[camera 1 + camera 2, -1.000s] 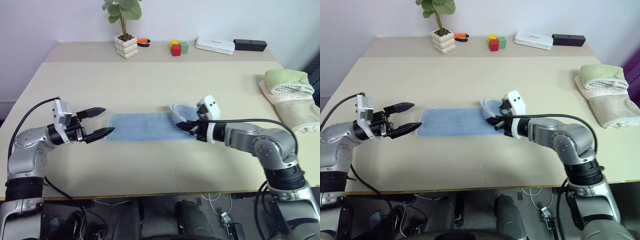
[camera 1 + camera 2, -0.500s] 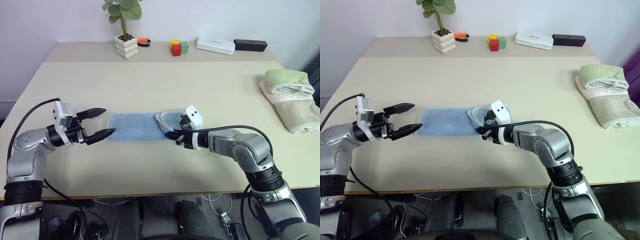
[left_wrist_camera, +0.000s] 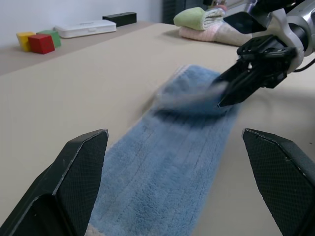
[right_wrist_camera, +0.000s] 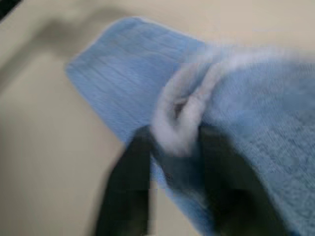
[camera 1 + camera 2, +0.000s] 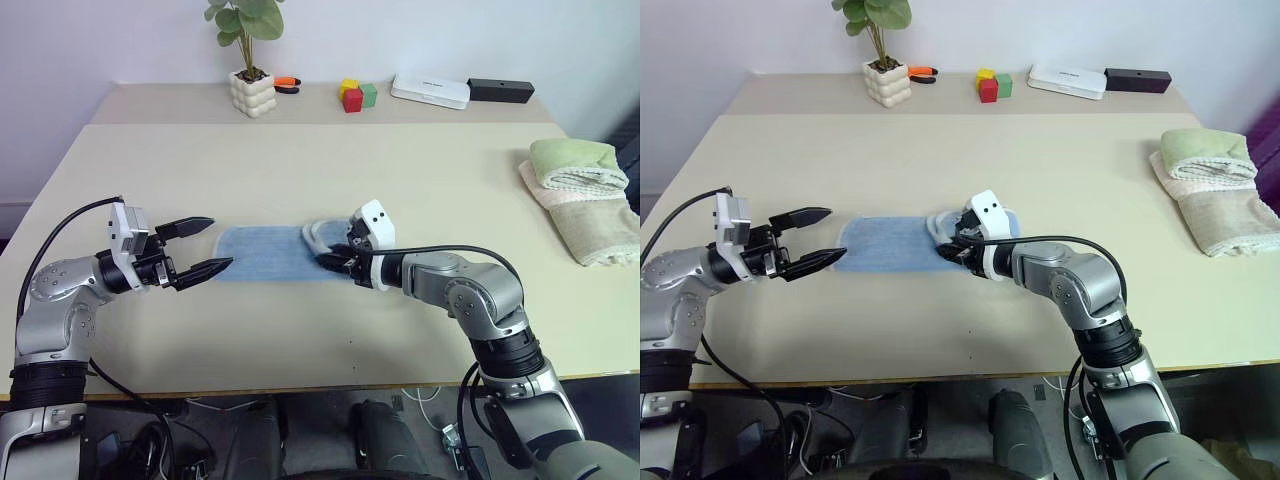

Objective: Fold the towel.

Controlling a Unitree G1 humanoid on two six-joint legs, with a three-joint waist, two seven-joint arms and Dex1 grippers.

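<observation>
- Carried leftward since a second ago: right hand [image 5: 334,259], now at mid-frame in the head view, with the right end of the towel [image 5: 262,256] doubled over the flat part.
- Shorter than before: blue strip lying on the worktop [image 5: 400,180], centre-left of frame.
- Unchanged at lower left: left hand [image 5: 205,246], spread wide and empty, just off the towel's left end.
- Hard to make out: right hand at the whitish rolled edge, blurred in its wrist view; clamped or let go, cannot tell.
- Hidden beneath the raised fold: part of the lower layer.
</observation>
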